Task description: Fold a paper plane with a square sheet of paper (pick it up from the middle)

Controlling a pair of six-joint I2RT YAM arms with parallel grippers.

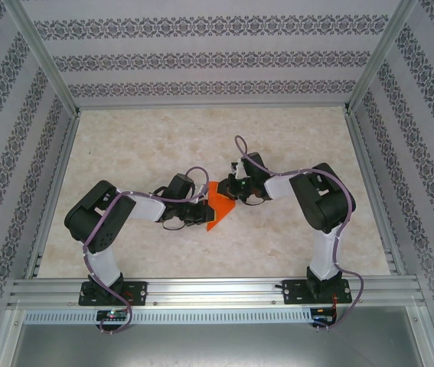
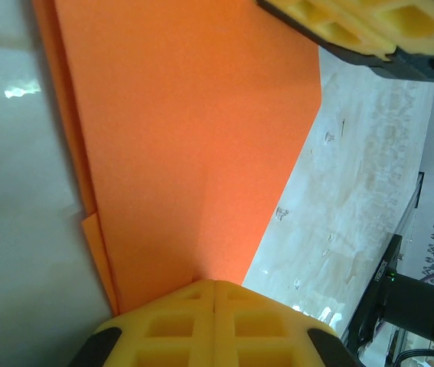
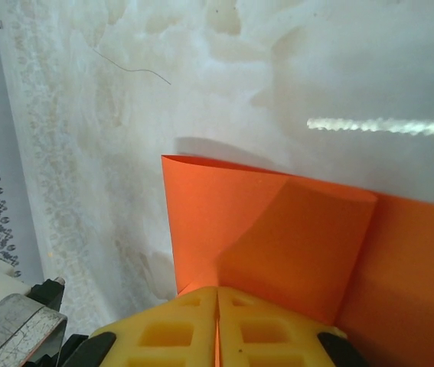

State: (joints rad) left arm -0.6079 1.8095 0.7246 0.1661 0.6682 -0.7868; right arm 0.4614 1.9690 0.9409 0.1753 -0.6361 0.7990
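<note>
Orange paper (image 1: 218, 208) pinched by left pincer (image 2: 214, 284) and right pincer (image 3: 217, 290)

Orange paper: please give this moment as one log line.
paper: partly folded | left gripper: shut on paper | right gripper: shut on paper

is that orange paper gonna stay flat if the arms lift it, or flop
Likely floppy: the orange paper curls over softly near the right gripper. Probably very light: thin layered edges show beside the left gripper. It may crease wherever pinched.
</note>
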